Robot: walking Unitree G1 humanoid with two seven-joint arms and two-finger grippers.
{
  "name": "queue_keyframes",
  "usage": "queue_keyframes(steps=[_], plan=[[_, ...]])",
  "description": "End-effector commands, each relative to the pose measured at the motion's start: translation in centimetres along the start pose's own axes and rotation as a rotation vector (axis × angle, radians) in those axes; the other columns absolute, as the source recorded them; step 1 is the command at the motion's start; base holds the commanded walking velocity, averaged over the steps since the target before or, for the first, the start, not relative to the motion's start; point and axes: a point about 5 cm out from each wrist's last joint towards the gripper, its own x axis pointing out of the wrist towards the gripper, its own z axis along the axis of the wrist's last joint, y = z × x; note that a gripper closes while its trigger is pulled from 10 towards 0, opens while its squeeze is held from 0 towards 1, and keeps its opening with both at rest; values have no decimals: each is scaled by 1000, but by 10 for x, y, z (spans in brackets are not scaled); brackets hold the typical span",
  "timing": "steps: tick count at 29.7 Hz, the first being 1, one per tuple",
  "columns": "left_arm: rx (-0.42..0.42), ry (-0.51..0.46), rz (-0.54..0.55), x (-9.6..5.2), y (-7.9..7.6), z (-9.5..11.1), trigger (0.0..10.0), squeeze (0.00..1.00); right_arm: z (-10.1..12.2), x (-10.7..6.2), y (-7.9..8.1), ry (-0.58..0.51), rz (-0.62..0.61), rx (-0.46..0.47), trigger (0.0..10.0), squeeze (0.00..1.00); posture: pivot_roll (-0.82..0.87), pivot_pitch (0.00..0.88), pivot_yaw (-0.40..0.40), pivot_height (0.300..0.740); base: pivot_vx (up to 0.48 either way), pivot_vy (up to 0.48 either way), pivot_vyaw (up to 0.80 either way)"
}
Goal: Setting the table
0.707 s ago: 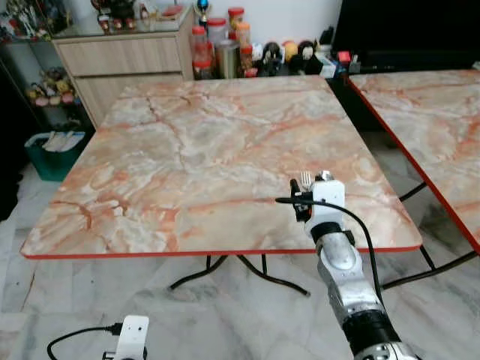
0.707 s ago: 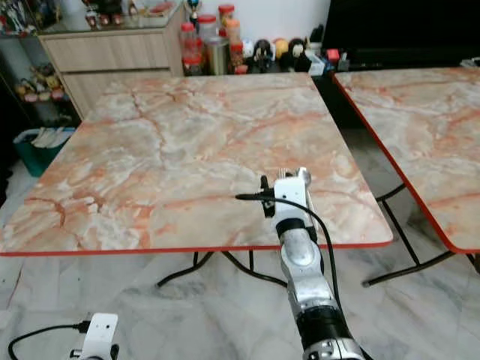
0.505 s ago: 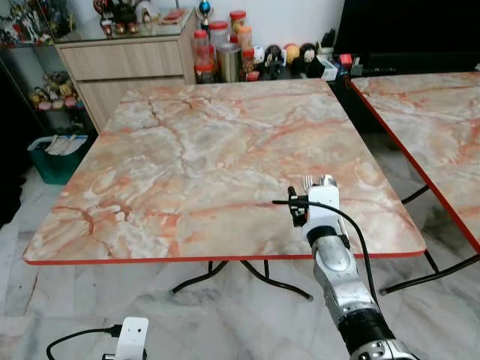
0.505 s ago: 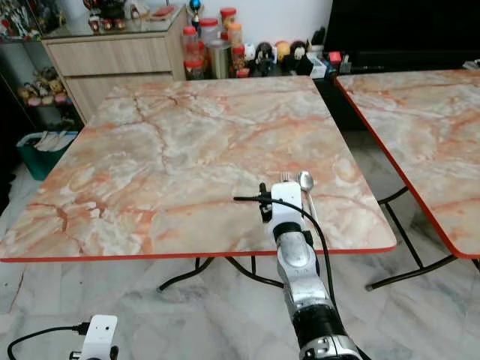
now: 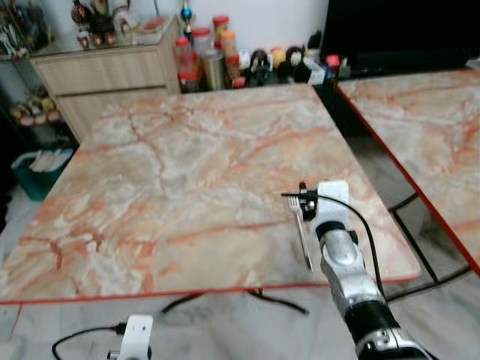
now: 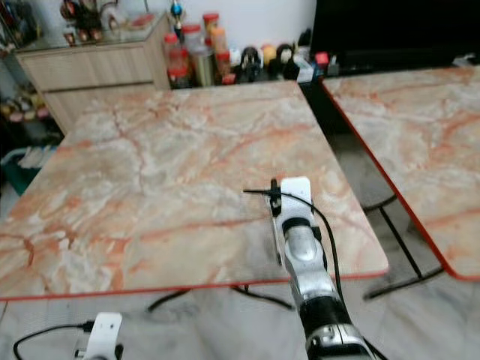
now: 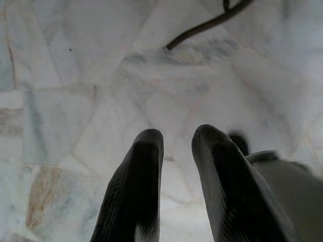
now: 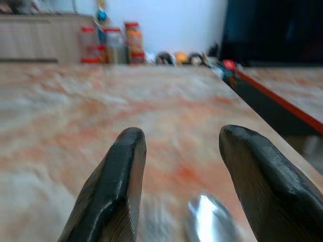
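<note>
Marbled orange-and-cream table (image 5: 172, 172) fills the middle of the room, with a wooden sideboard (image 5: 105, 71) and a row of jars (image 5: 202, 60) beyond its far edge and a second table (image 5: 420, 135) off to the right. And there's the change: a moment ago the fork and spoon were partly hidden by the right gripper (image 8: 181, 186), lying on the near right part of the top; now the fork (image 5: 301, 229) shows clearly, flat on the marble, tines pointing far, handle running back toward the near edge, just left of the wrist. The fingers stand parted, nothing between them, so the cutlery looks released. From the right wrist camera a shiny spoon bowl (image 8: 208, 222) rests on the surface just below and between the two black fingers (image 8: 113, 186), close beneath the hand. That reads as the cutlery laid down at the near right corner, one place now begun. The whole view has also swung a little, so the head has moved too. Left gripper (image 7: 176, 186) hangs idle over the pale floor tiles (image 7: 75, 75), its fingers slightly apart and holding nothing.
</note>
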Motion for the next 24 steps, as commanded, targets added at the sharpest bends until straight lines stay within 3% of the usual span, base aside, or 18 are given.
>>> queue_keyframes(steps=[1, 10, 21, 24], plan=[[-1, 16, 26, -1, 10, -6, 10000, 0, 1, -1, 13, -4, 35, 3, 10000, 0, -52, 0, 60, 740, 0, 0, 0], [12, 32, 29, -2, 12, -12, 10000, 0, -14, -18, 25, 45, 91, -27, 10000, 0, -52, 0, 61, 740, 0, 0, 0], [28, 38, 26, -3, 13, -15, 10000, 0, -31, -34, 29, 134, 97, -21, 10000, 0, -49, 0, 61, 740, 0, 0, 0], [39, 41, 19, -3, 13, -17, 10000, 0, -32, -45, 27, 151, 98, -37, 10000, 0, -51, 0, 60, 740, 0, 0, 0]])
